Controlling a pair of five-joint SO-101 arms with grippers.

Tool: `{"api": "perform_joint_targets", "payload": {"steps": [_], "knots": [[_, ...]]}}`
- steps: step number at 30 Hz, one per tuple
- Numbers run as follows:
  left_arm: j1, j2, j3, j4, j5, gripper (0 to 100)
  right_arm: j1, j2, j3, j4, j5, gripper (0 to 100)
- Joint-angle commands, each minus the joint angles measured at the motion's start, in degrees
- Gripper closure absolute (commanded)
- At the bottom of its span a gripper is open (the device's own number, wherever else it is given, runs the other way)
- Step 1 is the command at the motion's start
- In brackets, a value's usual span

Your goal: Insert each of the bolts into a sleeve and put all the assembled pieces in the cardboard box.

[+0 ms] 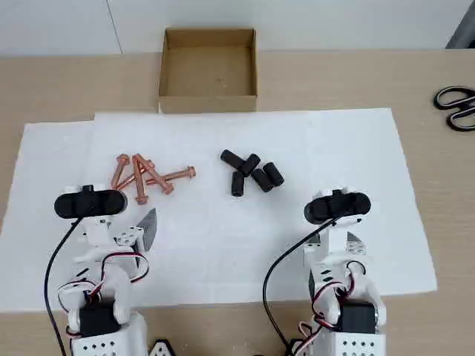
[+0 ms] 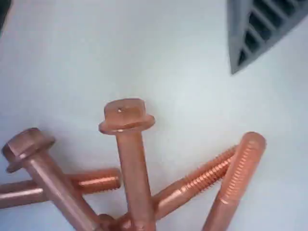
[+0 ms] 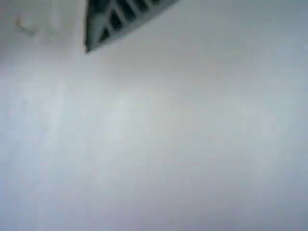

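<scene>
Several copper bolts [image 1: 148,176] lie in a loose heap on the white paper, left of centre. In the left wrist view the bolts [image 2: 130,159] show close up, heads and threaded ends crossing. Several black sleeves [image 1: 252,172] lie clustered at the paper's middle. The open cardboard box [image 1: 165,70] stands behind the paper and has nothing in it. My left gripper [image 1: 147,225] hangs just in front of the bolts, open and holding nothing; its ribbed fingertip [image 2: 255,33] shows. My right gripper [image 1: 353,239] sits shut over bare paper, in front and to the right of the sleeves, its fingertip [image 3: 120,19] visible.
The white paper sheet [image 1: 223,245] covers most of the wooden table [image 1: 59,81]. Black scissors [image 1: 456,106] lie at the table's far right edge. Open paper lies between the two arms and between the parts and the box.
</scene>
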Motion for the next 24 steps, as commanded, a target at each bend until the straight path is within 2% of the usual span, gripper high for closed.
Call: {"api": "perform_joint_targets", "payload": {"steps": [1,4,7,9,15,18,21,24], "knots": [[0.2,-0.7,-0.1,-1.3,-0.3,70,-0.2,-0.7,-0.4,-1.2,0.4,79.0],[-0.1,-0.6,-0.2,-1.1,-0.4,70,-0.3,-0.7,-0.4,-1.2,0.4,79.0],[-1.8,-0.5,-3.5,-1.0,-6.5,70,-0.3,-0.7,-0.4,-1.2,0.4,79.0],[-4.9,-0.3,-7.0,-1.0,-9.9,70,-0.1,-0.7,-0.4,-1.8,0.5,79.0],[-18.2,3.8,-16.3,-0.8,-10.8,70,0.2,-0.7,-1.4,-7.6,0.8,79.0],[-21.0,10.8,-24.1,3.1,-10.8,70,1.4,-0.7,-4.0,-8.5,5.1,79.0],[-21.4,22.2,-33.8,8.2,-10.8,70,1.5,-0.7,-6.8,-8.0,10.4,79.0],[-20.8,35.1,-43.5,12.0,-10.7,70,1.7,-0.5,-10.5,-7.0,12.3,79.0]]}}
